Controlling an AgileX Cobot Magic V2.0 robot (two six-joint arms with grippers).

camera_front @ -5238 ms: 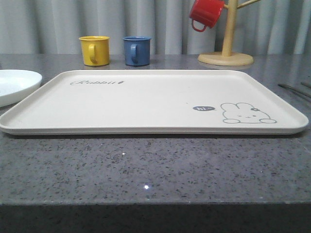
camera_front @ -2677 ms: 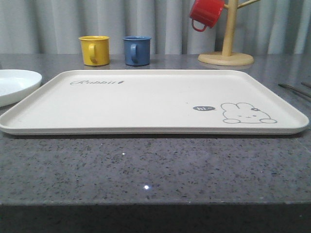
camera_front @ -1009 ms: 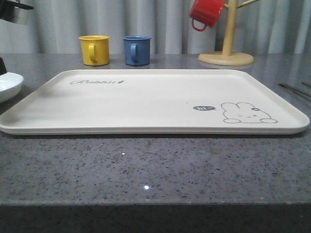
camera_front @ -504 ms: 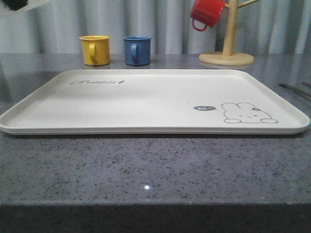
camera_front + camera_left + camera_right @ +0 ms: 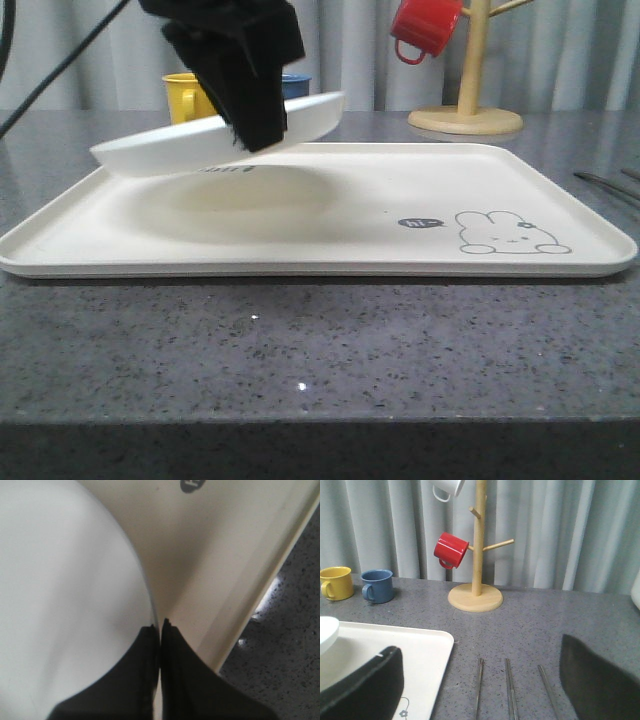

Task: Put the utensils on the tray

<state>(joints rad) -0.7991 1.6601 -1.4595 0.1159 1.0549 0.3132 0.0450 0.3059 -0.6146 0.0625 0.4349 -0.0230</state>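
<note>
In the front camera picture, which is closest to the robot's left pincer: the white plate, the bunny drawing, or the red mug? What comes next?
1. White plate: held tilted in the left pincer, over the tray's left half.
2. Bunny drawing: printed near the tray's right front corner.
3. Red mug: hanging on the wooden stand, behind the tray on the right.

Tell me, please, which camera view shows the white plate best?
The front view: there the whole plate shows, tilted and lifted above the tray, pinched at its rim by the left gripper. The left wrist view gives a blurred close-up of one part. The right wrist view catches its edge.
</note>
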